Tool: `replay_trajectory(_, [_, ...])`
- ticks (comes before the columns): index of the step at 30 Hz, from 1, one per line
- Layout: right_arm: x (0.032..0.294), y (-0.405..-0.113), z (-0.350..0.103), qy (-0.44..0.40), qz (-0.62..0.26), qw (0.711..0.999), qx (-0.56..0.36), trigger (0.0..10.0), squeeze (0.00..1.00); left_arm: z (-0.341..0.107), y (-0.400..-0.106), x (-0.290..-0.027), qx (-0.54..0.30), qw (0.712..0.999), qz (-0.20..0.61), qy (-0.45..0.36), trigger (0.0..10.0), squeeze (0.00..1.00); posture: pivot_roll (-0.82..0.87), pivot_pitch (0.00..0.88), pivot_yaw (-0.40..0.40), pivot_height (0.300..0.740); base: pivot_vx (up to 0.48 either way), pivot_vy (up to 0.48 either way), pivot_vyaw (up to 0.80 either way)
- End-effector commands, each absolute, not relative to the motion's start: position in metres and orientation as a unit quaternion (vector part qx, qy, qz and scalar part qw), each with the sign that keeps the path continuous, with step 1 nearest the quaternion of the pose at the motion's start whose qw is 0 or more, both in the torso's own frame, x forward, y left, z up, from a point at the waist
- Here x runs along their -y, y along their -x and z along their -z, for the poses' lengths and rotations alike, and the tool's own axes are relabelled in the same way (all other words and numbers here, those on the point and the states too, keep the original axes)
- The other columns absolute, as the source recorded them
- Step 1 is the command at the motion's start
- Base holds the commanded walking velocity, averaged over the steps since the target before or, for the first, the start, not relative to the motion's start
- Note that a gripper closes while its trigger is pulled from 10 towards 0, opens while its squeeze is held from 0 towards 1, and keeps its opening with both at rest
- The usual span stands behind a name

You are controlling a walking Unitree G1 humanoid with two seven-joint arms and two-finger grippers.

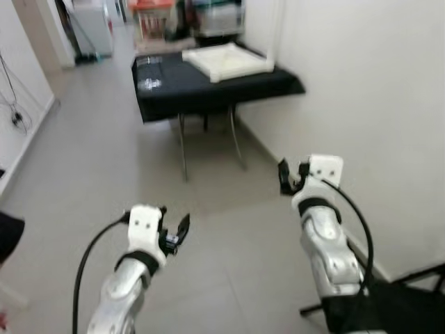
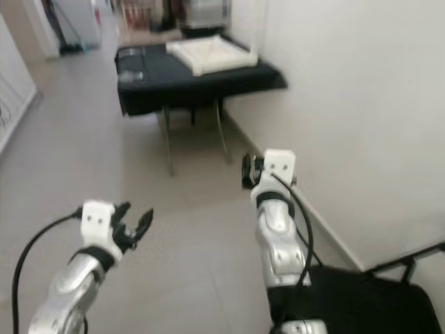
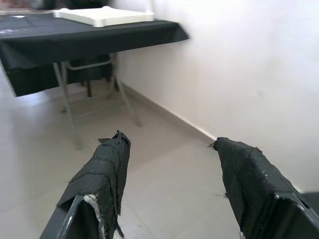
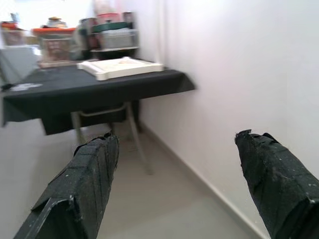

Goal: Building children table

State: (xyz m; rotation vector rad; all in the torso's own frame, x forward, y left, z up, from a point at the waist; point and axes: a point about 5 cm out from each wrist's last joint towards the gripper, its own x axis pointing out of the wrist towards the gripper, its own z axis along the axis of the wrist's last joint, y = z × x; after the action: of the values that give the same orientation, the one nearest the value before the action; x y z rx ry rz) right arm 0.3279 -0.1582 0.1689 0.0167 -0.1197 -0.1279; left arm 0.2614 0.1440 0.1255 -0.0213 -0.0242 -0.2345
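A white square tabletop panel (image 1: 228,60) lies flat on a folding table draped in black cloth (image 1: 188,87), a few steps ahead against the right wall. The same panel (image 4: 121,67) sits on the table (image 4: 60,89) in the right wrist view. My left gripper (image 1: 179,232) is raised over the bare floor at the lower left, open and holding nothing. My right gripper (image 1: 286,177) is raised nearer the wall, open and holding nothing. Both sets of black fingers (image 3: 107,169) (image 4: 84,179) point toward the table.
A white wall (image 1: 361,104) runs along my right side. A dark frame or stand (image 1: 389,299) sits low at my right. Small clear bags (image 1: 149,83) lie on the cloth's left part. Shelves with boxes (image 1: 156,21) stand behind the table. Grey tile floor (image 1: 104,167) stretches left.
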Motion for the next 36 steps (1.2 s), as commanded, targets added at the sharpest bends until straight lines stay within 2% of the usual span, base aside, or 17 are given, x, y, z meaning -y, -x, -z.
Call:
replay_trajectory(1, [0.151, -0.328, -0.17, -0.006, 0.052, 0.997, 0.061, 10.0, 0.0, -0.121, -0.259, -0.147, 0.002, 0.994, 0.111, 0.006, 10.0, 0.0, 0.01, 0.0, -0.03, 0.74, -0.326, 0.0, 0.0])
replay_trajectory(12, [0.15, -0.326, -0.17, 0.009, 0.041, 0.997, 0.059, 10.0, 0.0, -0.119, -0.258, -0.147, -0.003, 0.995, 0.103, 0.005, 10.0, 0.0, 0.0, 0.0, -0.034, 0.74, -0.325, 0.0, 0.0])
replay_trajectory(15, [0.146, -0.326, -0.168, 0.031, 0.029, 0.998, 0.053, 10.0, 0.0, -0.119, -0.259, -0.148, -0.004, 0.995, 0.102, 0.004, 10.0, 0.0, 0.0, 0.0, -0.034, 0.74, -0.324, 0.0, 0.8])
replay_trajectory(23, [0.148, -0.325, -0.166, 0.028, 0.03, 0.998, 0.049, 10.0, 0.0, -0.118, -0.259, -0.148, -0.004, 0.995, 0.101, 0.002, 10.0, 0.0, 0.0, 0.0, -0.031, 0.74, -0.315, 0.0, 0.8])
replay_trajectory(30, [0.155, -0.324, -0.162, 0.026, 0.041, 0.998, 0.04, 10.0, 0.0, -0.118, -0.26, -0.149, -0.002, 0.995, 0.095, -0.001, 10.0, 0.0, -0.01, 0.0, -0.029, 0.74, 0.0, 0.0, 0.23])
replay_trajectory(36, [0.174, -0.31, -0.155, 0.052, 0.055, 0.996, 0.035, 10.0, 0.0, -0.115, -0.256, -0.148, -0.003, 0.995, 0.095, -0.025, 10.0, 0.0, -0.02, 0.0, -0.023, 0.74, 0.0, 0.0, 0.0])
